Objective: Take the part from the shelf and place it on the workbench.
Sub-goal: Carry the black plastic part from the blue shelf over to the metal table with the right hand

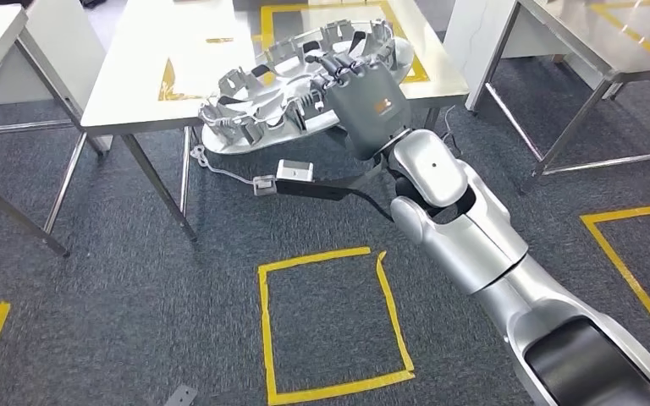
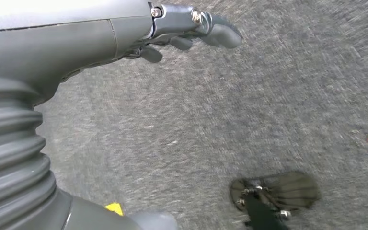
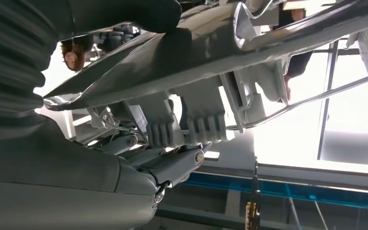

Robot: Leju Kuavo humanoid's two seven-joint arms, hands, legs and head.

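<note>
Right hand (image 1: 364, 89) grips a silver ring-shaped metal part (image 1: 296, 85) overhanging the tabletop's (image 1: 135, 76) near edge; placing seems underway, needing lowering then release. Left hand (image 2: 191, 31) hangs loosely apart.

You see the part (image 1: 296, 85) as bare, silvery metal, shiny along its ribs and rims, with dull grey cast-looking brackets underneath in the right wrist view. The right robot hand (image 1: 364, 89) gripping it has a matt dark grey shell that looks like plastic, while the arm (image 1: 474, 228) behind it is smooth, glossy silver. The bench (image 1: 135, 76) has a smooth, pale, faintly glossy top on plain metal legs. The left robot hand (image 2: 191, 31) shows matt grey fingers and a ribbed, rubbery cover. The floor (image 1: 135, 313) is rough grey carpet marked with glossy yellow tape (image 1: 330, 321).
</note>
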